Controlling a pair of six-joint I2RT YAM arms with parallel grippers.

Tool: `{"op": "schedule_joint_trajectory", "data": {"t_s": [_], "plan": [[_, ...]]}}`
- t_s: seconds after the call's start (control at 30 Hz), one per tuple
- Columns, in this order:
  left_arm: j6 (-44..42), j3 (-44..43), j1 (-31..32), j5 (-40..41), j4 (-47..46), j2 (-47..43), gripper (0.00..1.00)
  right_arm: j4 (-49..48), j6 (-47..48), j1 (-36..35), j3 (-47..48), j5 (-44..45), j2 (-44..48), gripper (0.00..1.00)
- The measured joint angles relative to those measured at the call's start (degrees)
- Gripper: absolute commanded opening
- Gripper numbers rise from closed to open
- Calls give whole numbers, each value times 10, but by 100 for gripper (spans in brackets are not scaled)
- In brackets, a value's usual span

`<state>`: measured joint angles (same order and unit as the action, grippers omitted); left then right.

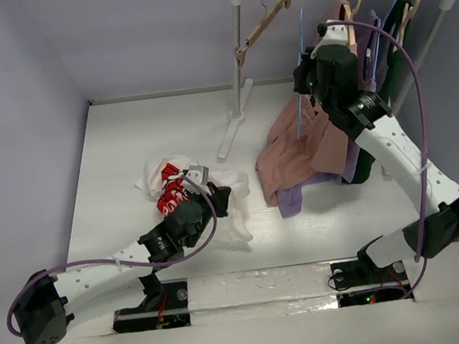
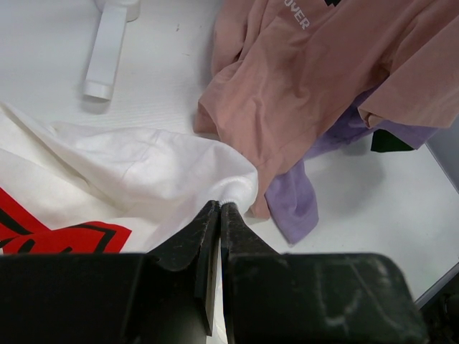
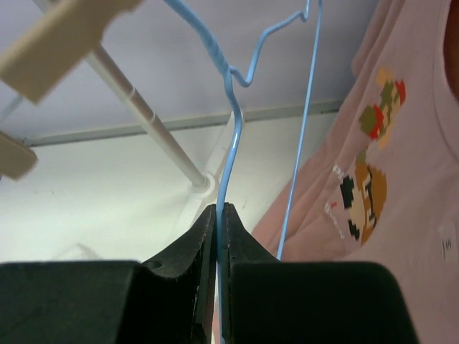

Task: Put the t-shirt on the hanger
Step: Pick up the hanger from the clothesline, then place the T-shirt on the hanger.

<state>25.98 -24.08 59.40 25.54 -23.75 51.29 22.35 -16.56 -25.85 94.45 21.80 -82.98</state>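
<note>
The t-shirt (image 1: pixel 165 188) lies crumpled left of the foot of the rack (image 1: pixel 238 63), my left gripper (image 2: pixel 219 209) clamped on a fold of its white cloth, while my right gripper (image 3: pixel 217 209) is clenched on the wire of the hanger (image 3: pixel 229 143) below the rack's rail. I judge the step is best done by lifting the pinched fabric until the shirt opens, keeping the hanger clear of the rack's pink shirt (image 1: pixel 294 152). The collar is buried in folds, the hanger's lower bar is cut off, and I cannot tell whether its hook bears on the rail.
</note>
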Motion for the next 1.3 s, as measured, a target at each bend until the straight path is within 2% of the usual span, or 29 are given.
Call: {"op": "schedule_joint_trajectory", "data": {"t_s": [0.2,0.33,0.63,0.73,1.0,1.13,1.3], "plan": [[0,-5,-7,-1,0,21,0,-32,-30,0,-130,-26,89,0],[0,-18,-35,-12,-2,45,0,-49,-59,-10,-215,-65,157,0],[0,-48,-107,-38,-9,92,0,-58,-120,-150,-392,-161,299,0],[0,-54,-136,-52,-12,109,0,-46,-134,-178,-420,-193,353,0],[-2,-78,-205,-95,-24,153,0,17,-155,-194,-438,-263,455,0],[-4,-101,-231,-114,-30,174,0,51,-159,-196,-438,-306,475,0],[-4,-117,-236,-134,-35,184,0,58,-164,-197,-452,-351,473,0]]}}
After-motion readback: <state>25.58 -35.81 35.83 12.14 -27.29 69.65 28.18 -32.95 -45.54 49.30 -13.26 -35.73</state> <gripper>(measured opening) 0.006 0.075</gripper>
